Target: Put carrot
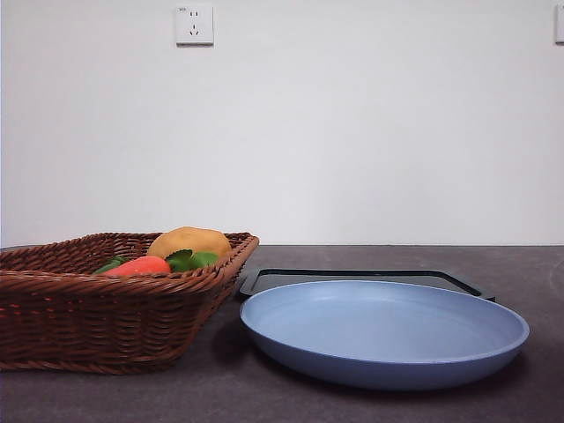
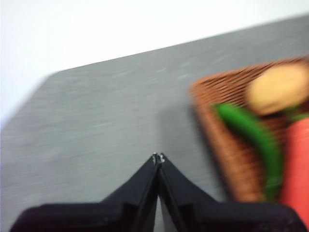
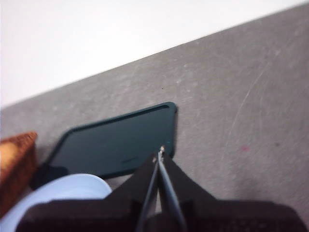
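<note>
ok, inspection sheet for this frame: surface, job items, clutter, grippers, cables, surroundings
Surface: dark grey table, fine scratches visible in the right wrist view.
Job's things: carrot lies in the wicker basket, green top beside the potato.
Clutter: long green vegetable also in the basket; blue plate next to the basket; dark tray behind the plate.
Grippers: left gripper shut, holding nothing, over bare table beside the basket; right gripper shut, holding nothing, short of the tray, to the right of the plate. Neither shows in the front view.
Cables: nothing seen.
Surroundings: white wall with a socket.
</note>
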`<move>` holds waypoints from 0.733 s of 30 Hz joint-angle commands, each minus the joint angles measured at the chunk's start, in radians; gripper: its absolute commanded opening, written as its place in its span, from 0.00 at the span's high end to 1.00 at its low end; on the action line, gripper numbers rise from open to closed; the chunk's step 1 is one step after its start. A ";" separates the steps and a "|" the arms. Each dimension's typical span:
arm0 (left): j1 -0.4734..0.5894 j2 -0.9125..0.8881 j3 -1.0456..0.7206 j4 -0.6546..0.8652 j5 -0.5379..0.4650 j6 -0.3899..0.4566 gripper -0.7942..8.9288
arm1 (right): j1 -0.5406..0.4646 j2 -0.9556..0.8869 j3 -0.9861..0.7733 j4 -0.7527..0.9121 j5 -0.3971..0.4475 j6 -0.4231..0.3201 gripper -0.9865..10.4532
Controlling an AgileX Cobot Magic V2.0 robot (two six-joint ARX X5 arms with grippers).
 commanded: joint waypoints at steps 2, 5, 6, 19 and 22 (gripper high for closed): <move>0.002 -0.004 -0.007 0.016 0.219 -0.279 0.91 | 0.001 -0.002 -0.003 0.010 -0.006 0.174 0.91; 0.002 -0.004 -0.007 0.050 0.306 -0.379 0.91 | 0.001 -0.002 -0.003 0.010 -0.045 0.200 0.91; 0.002 -0.004 -0.007 0.061 0.320 -0.406 0.91 | 0.001 -0.002 -0.002 0.010 -0.060 0.199 0.91; 0.002 0.218 0.234 -0.034 0.244 -0.488 0.91 | 0.001 0.184 0.307 -0.208 -0.106 0.136 0.91; 0.002 0.343 0.317 -0.040 0.277 -0.435 0.91 | 0.001 0.267 0.402 -0.264 -0.106 0.092 0.91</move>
